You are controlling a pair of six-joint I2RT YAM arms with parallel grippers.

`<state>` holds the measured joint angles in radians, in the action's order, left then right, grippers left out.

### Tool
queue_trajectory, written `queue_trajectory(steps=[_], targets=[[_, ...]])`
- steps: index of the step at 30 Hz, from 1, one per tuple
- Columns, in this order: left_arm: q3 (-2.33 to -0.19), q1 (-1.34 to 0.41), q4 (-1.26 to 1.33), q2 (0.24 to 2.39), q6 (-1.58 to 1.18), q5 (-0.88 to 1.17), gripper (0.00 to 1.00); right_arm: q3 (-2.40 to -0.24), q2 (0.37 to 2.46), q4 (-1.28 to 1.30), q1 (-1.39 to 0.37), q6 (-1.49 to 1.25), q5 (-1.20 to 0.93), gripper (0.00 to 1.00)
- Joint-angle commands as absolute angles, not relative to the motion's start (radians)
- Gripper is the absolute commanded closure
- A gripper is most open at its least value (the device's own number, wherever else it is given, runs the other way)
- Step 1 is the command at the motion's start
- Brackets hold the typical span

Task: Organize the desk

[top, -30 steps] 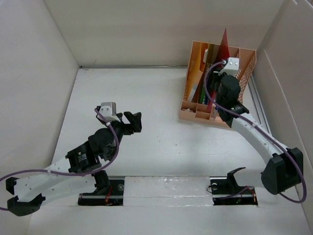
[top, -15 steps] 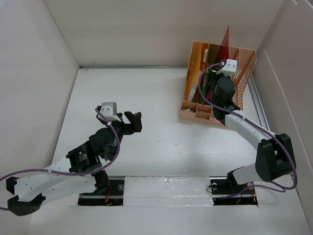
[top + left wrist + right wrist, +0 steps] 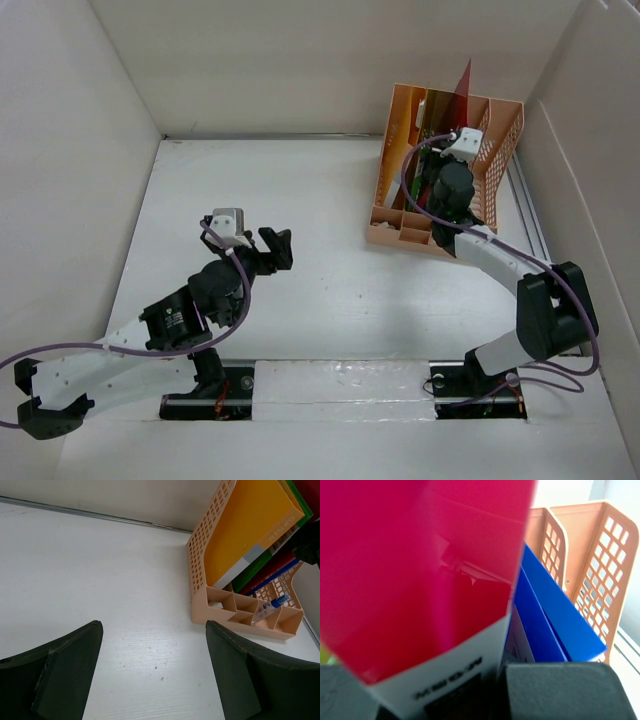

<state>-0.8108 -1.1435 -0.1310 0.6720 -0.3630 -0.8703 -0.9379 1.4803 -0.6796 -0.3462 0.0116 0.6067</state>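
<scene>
The right arm's elbow has swung in toward the middle of the desk [image 3: 330, 200] since a second ago, while its wrist has stayed over the peach file rack [image 3: 506, 130] in the far right corner; the left arm has barely shifted. The right gripper [image 3: 437, 682] pinches a red folder [image 3: 420, 565] across its white-labelled spine, a dark finger pressed on each side. The folder leans, its top corner poking above the rack's back wall. A blue folder [image 3: 547, 620] stands just beside it. The left gripper [image 3: 150, 675] hovers over bare desk well to the left of the rack, fingers spread wide and holding nothing. Its view shows a yellow folder [image 3: 250, 525] and a green folder [image 3: 247, 577] standing in the rack, and a blue-capped pen [image 3: 270, 606] lying in a small front compartment. The white desk stretches under both arms, edged by white wall panels [image 3: 330, 70]
</scene>
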Motion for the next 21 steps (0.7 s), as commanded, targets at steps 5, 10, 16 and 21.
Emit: queue_trajectory(steps=[5, 10, 16, 21], targets=[[-0.810, -1.143, -0.097, 0.683, -0.348, -0.891, 0.20, -0.893, 1.447, -0.727, -0.339, -0.049, 0.612, 1.00], [-0.810, -1.143, -0.094, 0.680, -0.351, -0.884, 0.20, -0.864, 1.416, -0.707, -0.339, -0.090, 0.618, 1.00], [-0.811, -1.143, -0.098, 0.687, -0.351, -0.877, 0.19, -0.861, 1.368, -0.629, -0.348, -0.164, 0.560, 0.56], [-0.821, -1.143, -0.106, 0.698, -0.353, -0.870, 0.19, -0.861, 1.313, -0.592, -0.348, -0.213, 0.514, 0.48]])
